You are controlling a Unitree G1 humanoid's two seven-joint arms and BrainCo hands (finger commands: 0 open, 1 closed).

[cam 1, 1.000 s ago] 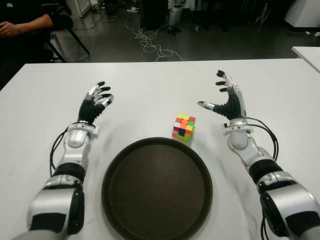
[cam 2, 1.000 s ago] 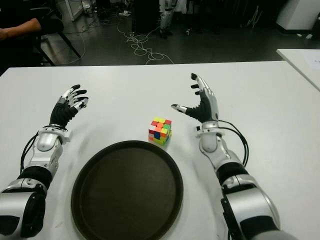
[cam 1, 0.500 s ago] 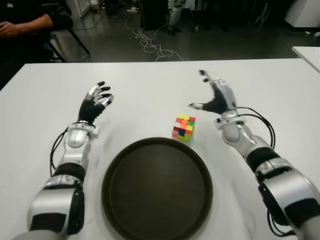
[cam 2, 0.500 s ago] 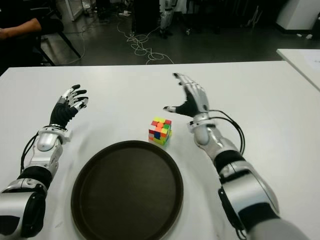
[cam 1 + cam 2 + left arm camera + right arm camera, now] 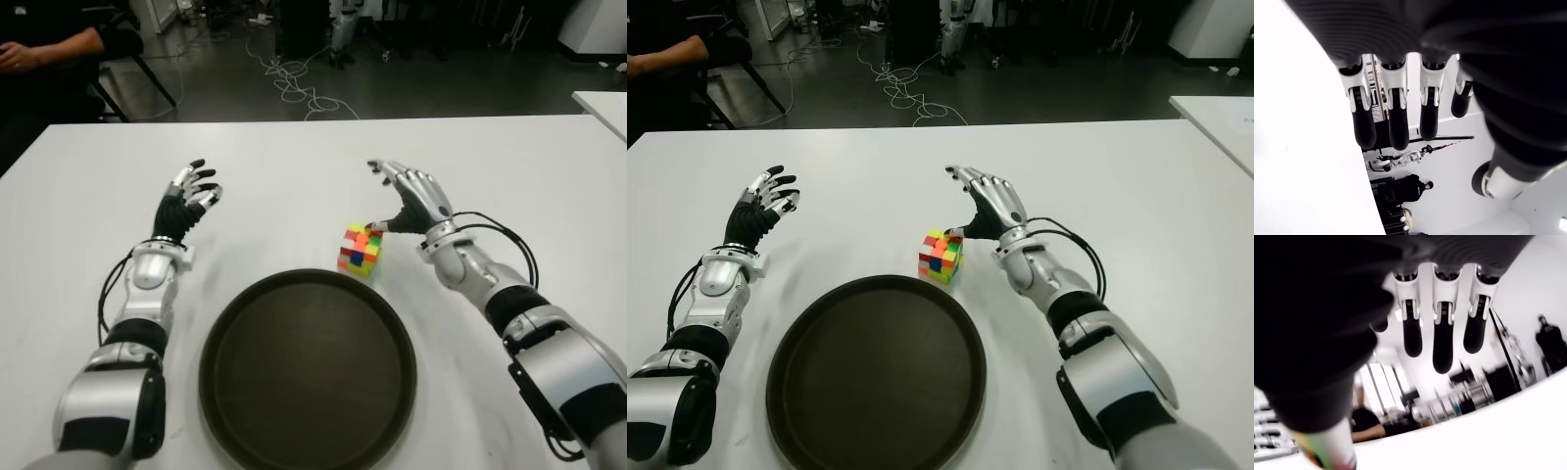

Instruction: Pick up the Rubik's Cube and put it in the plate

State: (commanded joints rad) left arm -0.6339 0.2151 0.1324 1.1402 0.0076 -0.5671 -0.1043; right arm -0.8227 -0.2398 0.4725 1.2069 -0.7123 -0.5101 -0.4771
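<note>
Swinging in from the right, the right robot hand (image 5: 411, 201) now hovers over the cube (image 5: 360, 250), fingers spread, thumb at its top edge. It sits on the tabletop (image 5: 294, 166) just beyond the plate (image 5: 308, 367). Left robot hand (image 5: 188, 201) idles open, left of the cube.

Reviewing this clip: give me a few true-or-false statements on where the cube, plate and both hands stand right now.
1. The Rubik's Cube lies inside the plate. False: it sits on the white table, just beyond the plate's far rim.
2. The right hand is at the cube with fingers spread. True.
3. The left hand holds the cube. False: it is open, left of the plate.
4. The plate holds nothing. True.
</note>
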